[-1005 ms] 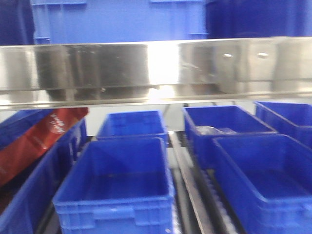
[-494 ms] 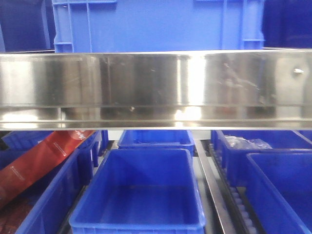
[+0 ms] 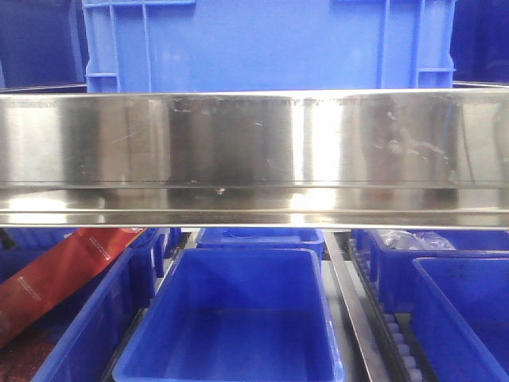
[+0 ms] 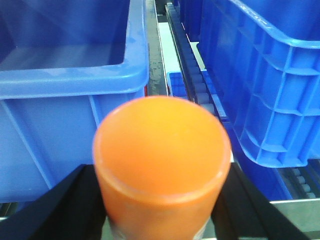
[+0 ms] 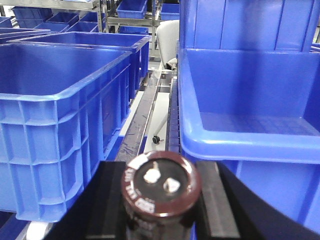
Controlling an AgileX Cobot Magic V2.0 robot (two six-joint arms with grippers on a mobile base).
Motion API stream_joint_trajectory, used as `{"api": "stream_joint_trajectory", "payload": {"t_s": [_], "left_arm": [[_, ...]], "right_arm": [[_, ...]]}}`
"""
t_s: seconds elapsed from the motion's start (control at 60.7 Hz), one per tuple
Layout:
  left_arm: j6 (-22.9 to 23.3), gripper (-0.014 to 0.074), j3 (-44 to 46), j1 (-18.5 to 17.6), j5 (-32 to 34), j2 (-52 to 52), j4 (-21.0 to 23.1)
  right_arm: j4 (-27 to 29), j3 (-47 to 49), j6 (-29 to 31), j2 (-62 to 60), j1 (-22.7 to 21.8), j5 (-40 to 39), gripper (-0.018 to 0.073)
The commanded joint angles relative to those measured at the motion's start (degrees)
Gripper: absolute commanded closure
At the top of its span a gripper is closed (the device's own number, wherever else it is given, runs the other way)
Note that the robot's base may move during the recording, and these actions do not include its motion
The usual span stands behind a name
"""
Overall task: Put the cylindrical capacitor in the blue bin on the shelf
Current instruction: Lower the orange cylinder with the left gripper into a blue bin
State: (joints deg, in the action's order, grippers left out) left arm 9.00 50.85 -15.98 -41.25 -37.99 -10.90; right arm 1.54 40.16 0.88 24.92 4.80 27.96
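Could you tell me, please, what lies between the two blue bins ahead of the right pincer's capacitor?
In the right wrist view, a steel rail and a roller track run between the left bin and the right bin.

- The shiny front rail (image 3: 254, 151) of the shelf (image 3: 254, 216) crosses the whole front view, with an upper bin (image 3: 262, 44) just above it; the way in is below.
- Below the rail, the middle blue bin (image 3: 238, 318) is open on top, with a bare floor.
- A red packet (image 3: 56, 270) leans over the bin at its left.
- A narrow roller track (image 3: 398, 350) separates it from the right bin (image 3: 469, 318).
- Ahead of the left fingers (image 4: 60, 210), filled by an orange cylinder (image 4: 162, 160), a bin wall (image 4: 70, 115) stands close.
- Ahead of the right fingers (image 5: 106, 200), filled by the cylindrical capacitor (image 5: 162, 185), an open bin (image 5: 250, 125) stands at the right; a tall bin (image 5: 60, 125) blocks the left.
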Motion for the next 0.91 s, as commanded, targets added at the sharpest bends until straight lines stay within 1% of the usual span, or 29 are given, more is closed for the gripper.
{"api": "stream_joint_trajectory", "payload": {"t_s": [0.0,0.511,0.725,0.89], "left_arm": [[0.1,0.0708,0.1,-0.2,1.1,0.3,0.1],[0.1,0.0708,0.1,-0.2,1.1,0.3,0.1],[0.1,0.0708,0.1,-0.2,5.2,0.3,0.1],[0.1,0.0708,0.1,-0.2,7.2,0.3,0.1]], "right_arm": [[0.0,0.1,0.2,-0.1,0.0,-1.4,0.0659],[0.0,0.1,0.2,-0.1,0.0,-1.4,0.0659],[0.0,0.1,0.2,-0.1,0.0,-1.4,0.0659],[0.0,0.1,0.2,-0.1,0.0,-1.4,0.0659]]}}
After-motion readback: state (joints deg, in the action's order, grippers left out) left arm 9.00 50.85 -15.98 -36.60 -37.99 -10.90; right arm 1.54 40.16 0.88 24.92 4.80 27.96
